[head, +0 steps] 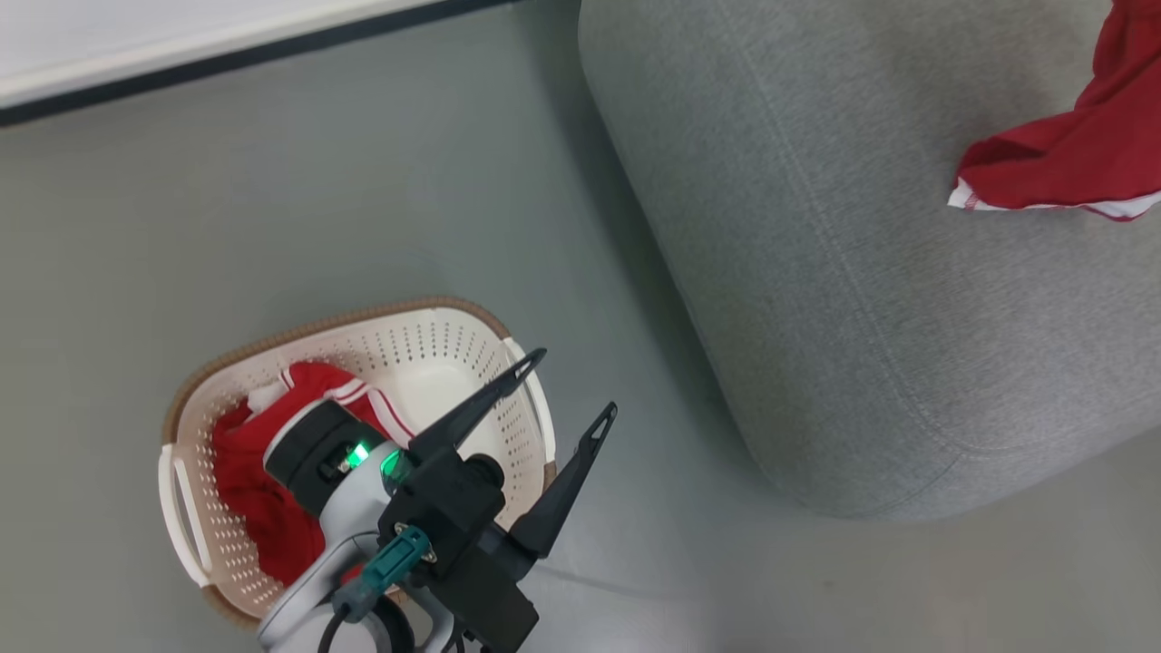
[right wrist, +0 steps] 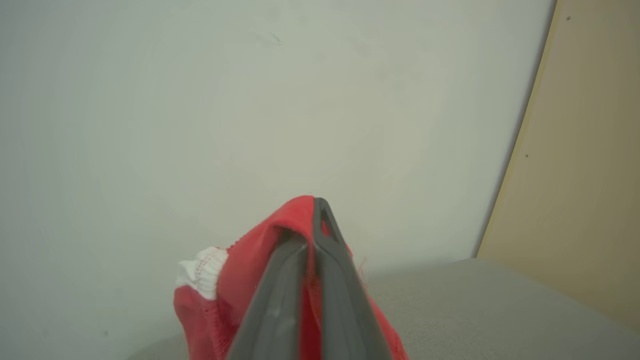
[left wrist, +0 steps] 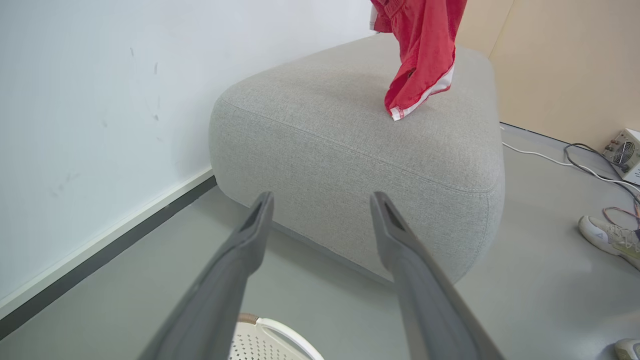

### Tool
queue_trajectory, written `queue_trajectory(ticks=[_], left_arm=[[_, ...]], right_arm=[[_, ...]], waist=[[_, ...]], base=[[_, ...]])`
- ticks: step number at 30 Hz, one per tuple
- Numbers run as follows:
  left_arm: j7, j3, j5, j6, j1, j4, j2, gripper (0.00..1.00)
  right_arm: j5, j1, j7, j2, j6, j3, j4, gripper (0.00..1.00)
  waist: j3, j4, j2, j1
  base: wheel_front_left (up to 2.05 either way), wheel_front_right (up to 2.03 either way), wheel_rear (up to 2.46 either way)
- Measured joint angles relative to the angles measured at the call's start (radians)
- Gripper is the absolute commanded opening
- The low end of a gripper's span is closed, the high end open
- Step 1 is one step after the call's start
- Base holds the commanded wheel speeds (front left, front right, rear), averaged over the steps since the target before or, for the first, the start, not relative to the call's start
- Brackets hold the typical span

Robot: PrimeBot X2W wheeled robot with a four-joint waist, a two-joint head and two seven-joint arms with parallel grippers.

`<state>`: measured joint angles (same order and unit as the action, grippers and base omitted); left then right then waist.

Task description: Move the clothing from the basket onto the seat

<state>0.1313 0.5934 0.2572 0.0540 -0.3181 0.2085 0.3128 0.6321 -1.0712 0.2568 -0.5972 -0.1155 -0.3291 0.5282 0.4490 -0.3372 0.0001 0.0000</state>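
Beside the seat (head: 862, 299), on the floor (head: 363, 181), sits the basket (head: 363, 317) in the head view. A red pile (head: 245, 481) lies in the basket's end far from the seat. Its long way seems to run toward the seat, but the left arm (head: 313, 580) hides part of it. Over the basket hangs the left tool (head: 574, 382), its two fingers (head: 481, 399) spread wide and holding nothing. They point toward the seat, away from the red pile. On the seat's top, well apart from the basket, shows a red cloth (head: 1061, 163).

From the left wrist, the left tool (left wrist: 322, 200) has its fingers apart, and the seat (left wrist: 350, 150) is straight ahead of it. The red cloth (left wrist: 425, 50) hangs down over the seat's top. It is long up and down, and its low white-edged tip seems to touch the seat. A shoe (left wrist: 607, 235) and wires (left wrist: 580, 160) lie on the floor past the seat.

From the right wrist, the right tool (right wrist: 315, 220) is pinched tight on the top of the red cloth (right wrist: 235, 290), above the seat (right wrist: 475, 300).

I think the right tool should go down a little and let go, so the red cloth lands on the seat. The red pile is nearer the left arm, which would have to turn its fingers down to it.
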Motion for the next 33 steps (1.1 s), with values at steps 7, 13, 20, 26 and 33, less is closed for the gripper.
queue_trajectory(ticks=[7, 13, 20, 26, 33], left_arm=[[0.016, -0.003, -0.007, 0.008, -0.033, 0.037, 0.02, 1.0], [0.026, -0.005, -0.014, 0.017, -0.059, 0.052, 0.032, 1.0], [0.027, -0.011, -0.015, 0.018, -0.088, 0.053, 0.045, 1.0], [0.026, -0.011, -0.015, 0.026, -0.09, 0.043, 0.049, 1.0], [0.015, -0.011, -0.015, 0.026, -0.094, 0.015, 0.041, 1.0]], right_arm=[[-0.007, -0.027, 0.0, -0.013, 0.0, 0.006, 0.075, 0.0], [0.002, -0.025, -0.001, 0.02, 0.0, -0.005, 0.142, 0.0], [0.022, -0.002, -0.007, 0.073, 0.003, -0.011, 0.231, 0.0], [0.039, 0.014, -0.008, 0.117, 0.011, -0.019, 0.281, 0.0], [0.045, 0.018, -0.008, 0.136, 0.025, -0.031, 0.323, 1.0]], waist=[[0.075, 0.012, -0.0001, 0.0], [0.131, 0.017, 0.0, 0.0001], [0.179, 0.02, 0.0, 0.0002], [0.187, 0.018, 0.0, 0.0001], [0.168, 0.018, 0.0, 0.0]], base=[[0.0, 0.0, 0.0], [0.0, 0.0, 0.0], [0.0, 0.0, 0.0], [0.0, 0.0, 0.0], [0.0, 0.0, 0.0]])
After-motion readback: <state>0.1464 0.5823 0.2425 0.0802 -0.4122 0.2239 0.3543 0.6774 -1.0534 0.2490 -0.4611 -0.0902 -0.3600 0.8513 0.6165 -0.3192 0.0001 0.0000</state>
